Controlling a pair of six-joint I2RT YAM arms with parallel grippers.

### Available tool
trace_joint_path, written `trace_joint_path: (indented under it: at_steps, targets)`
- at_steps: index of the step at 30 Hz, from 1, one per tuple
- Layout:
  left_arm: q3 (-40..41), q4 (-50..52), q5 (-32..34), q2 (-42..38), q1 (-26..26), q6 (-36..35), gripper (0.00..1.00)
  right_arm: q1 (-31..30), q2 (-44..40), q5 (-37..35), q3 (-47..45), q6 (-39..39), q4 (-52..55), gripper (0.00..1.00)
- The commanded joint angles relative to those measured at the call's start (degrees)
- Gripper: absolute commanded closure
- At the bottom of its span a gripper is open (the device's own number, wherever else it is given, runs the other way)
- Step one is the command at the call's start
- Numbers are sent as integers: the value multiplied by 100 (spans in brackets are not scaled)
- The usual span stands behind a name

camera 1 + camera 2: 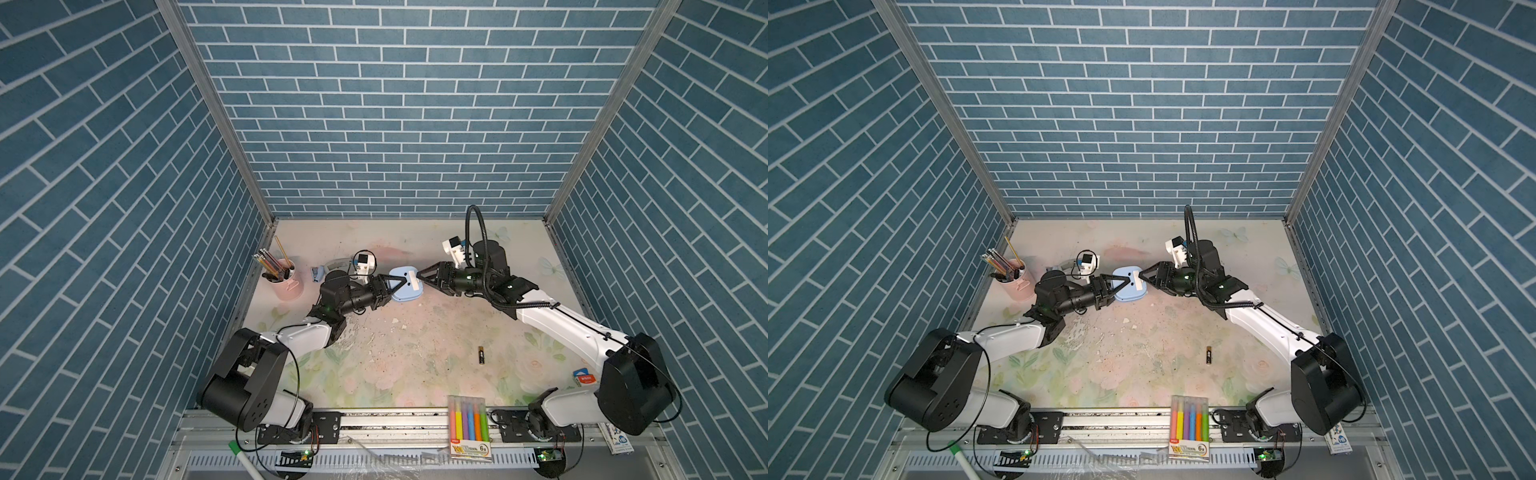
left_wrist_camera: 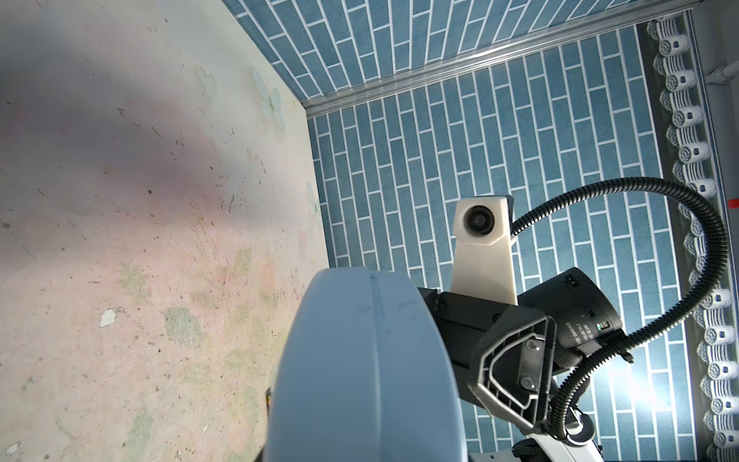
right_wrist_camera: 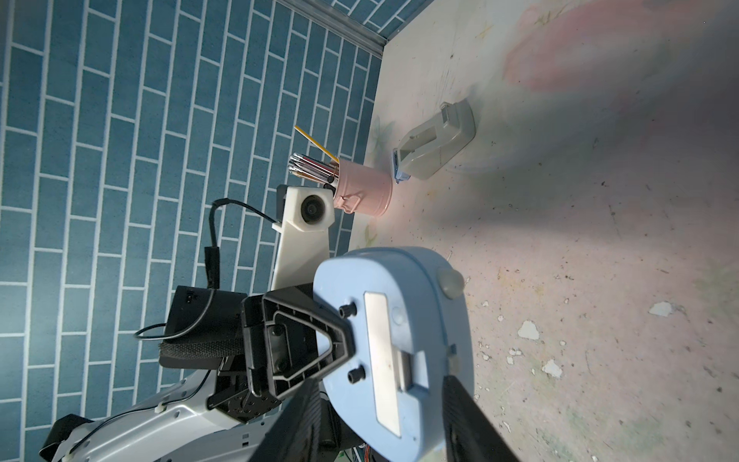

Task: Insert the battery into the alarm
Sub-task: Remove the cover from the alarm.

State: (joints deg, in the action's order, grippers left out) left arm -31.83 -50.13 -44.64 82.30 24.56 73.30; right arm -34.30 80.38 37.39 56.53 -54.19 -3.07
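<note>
Our left gripper [image 1: 401,282] pinches the alarm [image 1: 405,295]. Our right gripper [image 1: 418,274] straddles its edge, grip unclear. The battery [image 1: 481,355] lies apart at the alarm's four o'clock. The highlighter pack [image 1: 468,428] reads "6".

**Open centre, crowded rim**

The middle of the table [image 1: 415,345] gives open passage around the battery [image 1: 481,355], well apart from everything. At the back, the left arm [image 1: 303,338] and right arm [image 1: 561,328] meet at the alarm [image 1: 405,296], barring the way across. A pencil cup [image 1: 289,286] and tape dispenser [image 3: 436,140] crowd the back-left corner. A highlighter pack [image 1: 468,424] lines the front edge.
</note>
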Motion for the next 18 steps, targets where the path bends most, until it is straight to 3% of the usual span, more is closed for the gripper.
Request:
trace_joint_path:
  at_steps: [1, 18]
  targets:
    - [-15, -275, -95, -26, 62, -50, 100, -74, 79, 92, 236, 10, -91, 50]
    - [-55, -243, -115, 14, 100, -90, 100, -255, -128, -530, 450, 479, 596, 53]
